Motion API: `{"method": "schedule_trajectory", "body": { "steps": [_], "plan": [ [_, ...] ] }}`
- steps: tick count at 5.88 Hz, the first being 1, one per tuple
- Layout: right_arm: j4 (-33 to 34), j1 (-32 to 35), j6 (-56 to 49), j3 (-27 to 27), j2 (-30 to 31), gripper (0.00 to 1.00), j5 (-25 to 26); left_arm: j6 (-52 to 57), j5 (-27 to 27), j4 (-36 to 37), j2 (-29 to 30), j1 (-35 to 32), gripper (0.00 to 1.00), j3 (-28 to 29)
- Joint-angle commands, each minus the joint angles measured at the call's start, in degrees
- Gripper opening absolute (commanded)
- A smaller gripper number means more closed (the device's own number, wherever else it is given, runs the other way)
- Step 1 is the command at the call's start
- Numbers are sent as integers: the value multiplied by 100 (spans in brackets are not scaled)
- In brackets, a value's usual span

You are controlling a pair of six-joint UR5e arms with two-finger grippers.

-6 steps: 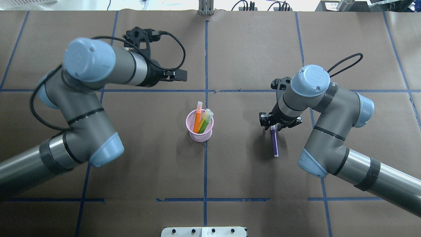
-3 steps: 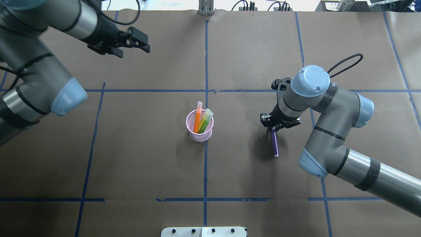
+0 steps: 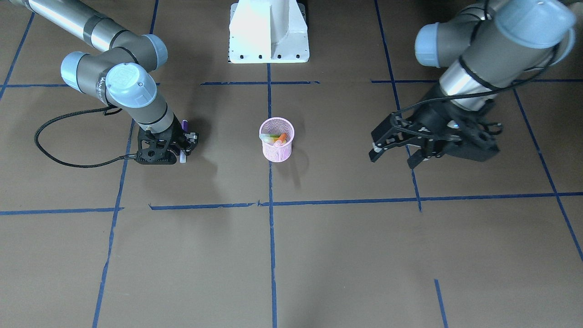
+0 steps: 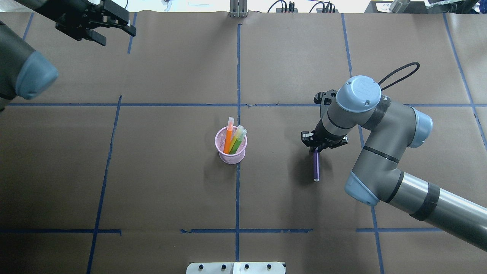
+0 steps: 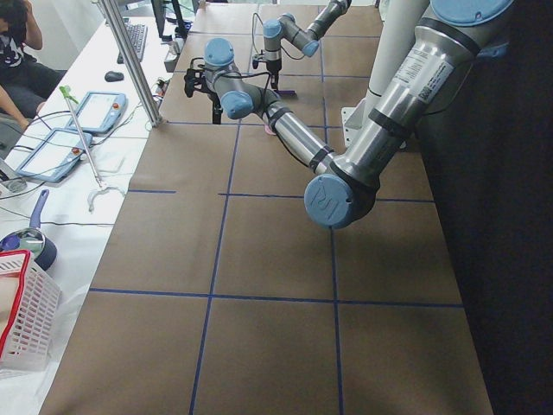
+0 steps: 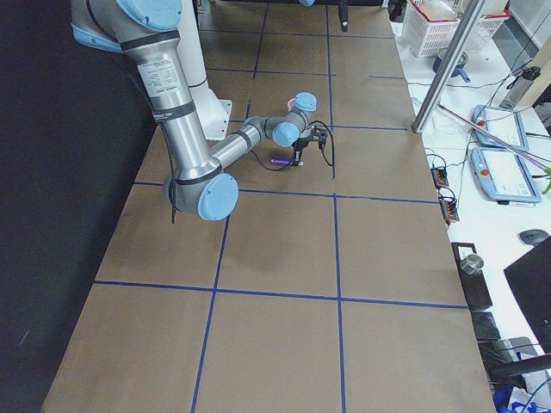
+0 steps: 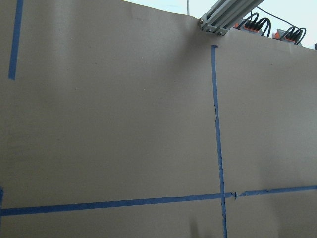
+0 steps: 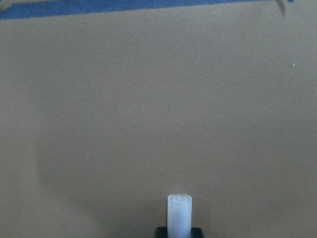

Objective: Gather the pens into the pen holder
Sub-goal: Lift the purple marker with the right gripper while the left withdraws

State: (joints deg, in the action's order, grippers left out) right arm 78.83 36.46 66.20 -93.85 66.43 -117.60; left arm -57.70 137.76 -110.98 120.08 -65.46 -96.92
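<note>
The pink mesh pen holder [image 4: 231, 149] [image 3: 276, 145] stands at the table's centre. An orange pen [image 4: 228, 137] and a green pen [image 4: 236, 141] lean inside it, pale caps upward. The purple pen [image 4: 315, 167] [image 6: 280, 161] lies to its right, pointing toward the robot. My right gripper [image 4: 315, 149] [image 3: 182, 148] is shut on it near its pale cap [image 8: 179, 213]. Whether the pen's tail touches the paper I cannot tell. My left gripper [image 4: 118, 37] [image 3: 394, 158] hangs open and empty above the far left of the table.
Blue tape lines [image 4: 237, 68] grid the brown paper. The white robot base [image 3: 268, 32] sits at the near edge, a metal post [image 4: 237, 9] at the far edge. A black cable loop [image 4: 399, 72] hangs off the right wrist. A person [image 5: 17, 52], tablets and a white basket [image 5: 22, 316] are beside the table.
The left arm has swung from near the holder up and away to the far left corner, still open. The right gripper's jaws closed on the purple pen, whose tail shifted slightly left.
</note>
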Motion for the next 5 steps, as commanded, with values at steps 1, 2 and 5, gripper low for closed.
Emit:
{"method": "schedule_trajectory", "body": {
  "steps": [1,2,5],
  "plan": [
    [62,1,-2,-28,-16,0,0,1401,747,790,-143,-928,100,41],
    [245,149,-19,-54,-77,0,17,2690,891,1736,-143,-1421,100,41],
    [238,598,-186,-484,-130,0,105,6259,-217,2871,-580,-2111,100,864]
  ]
}}
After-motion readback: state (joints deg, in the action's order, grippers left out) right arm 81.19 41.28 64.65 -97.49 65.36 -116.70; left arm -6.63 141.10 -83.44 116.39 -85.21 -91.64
